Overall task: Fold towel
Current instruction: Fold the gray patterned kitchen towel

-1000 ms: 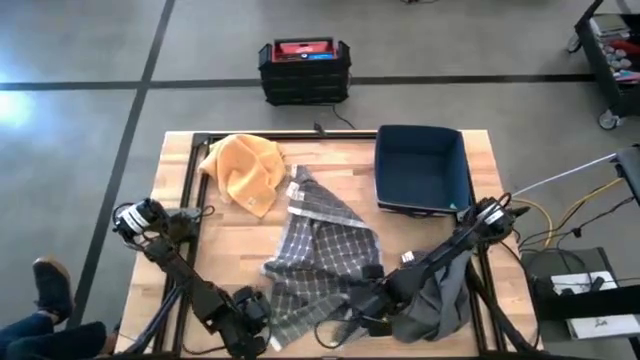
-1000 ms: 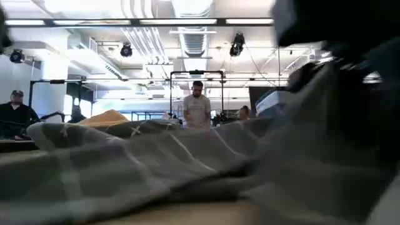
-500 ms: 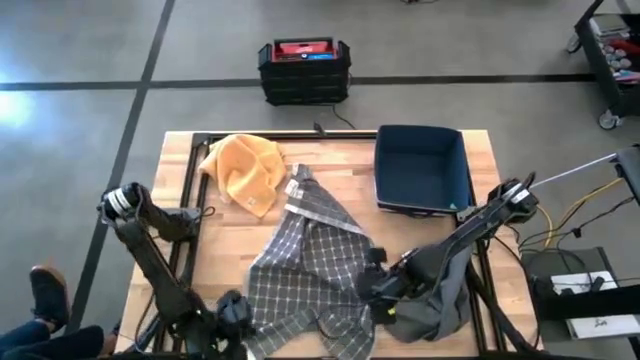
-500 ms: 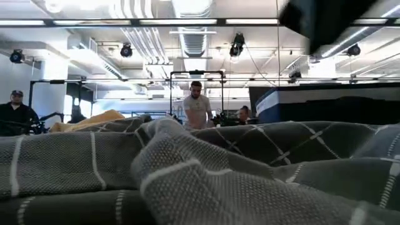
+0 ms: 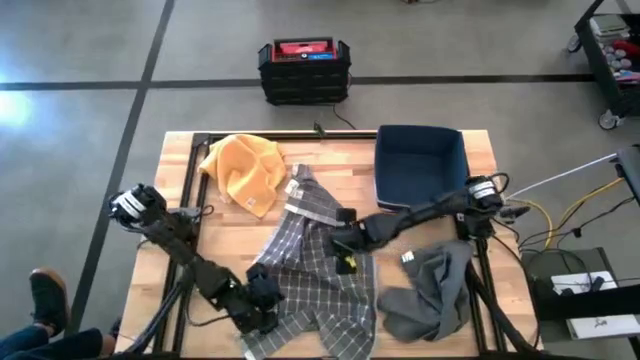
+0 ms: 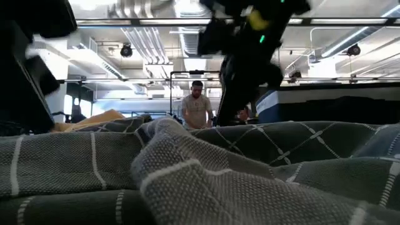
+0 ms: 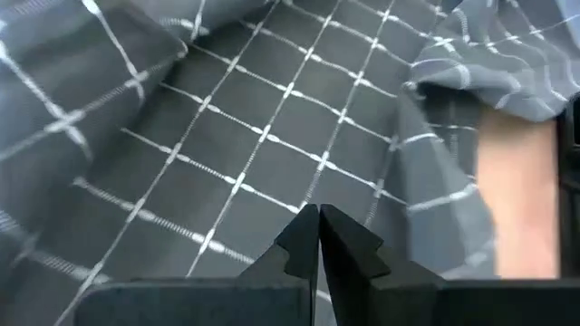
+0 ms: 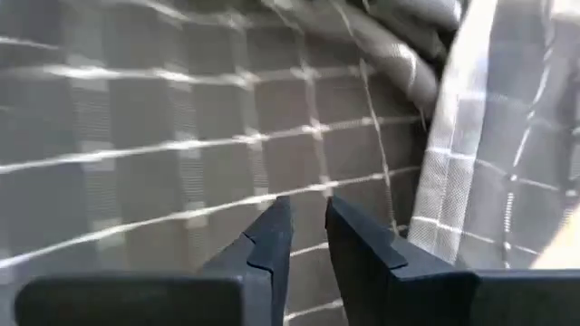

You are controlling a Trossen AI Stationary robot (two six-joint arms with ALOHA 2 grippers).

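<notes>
The crumpled grey windowpane-check towel (image 5: 315, 265) lies directly under both pincers. Left gripper (image 7: 319, 237) is clenched empty, right gripper (image 8: 304, 226) slightly parted. I'd pinch two adjacent corners.

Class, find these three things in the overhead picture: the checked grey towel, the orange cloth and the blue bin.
Checked grey towel (image 5: 312, 262), high view, on its spread middle.
Orange cloth (image 5: 243, 168), high view, on its bunched centre.
Blue bin (image 5: 420, 167), high view, on its bare inside floor.

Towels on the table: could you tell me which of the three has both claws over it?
The grey checked towel in the middle; the orange towel and plain grey towel lie apart from both claws.
</notes>
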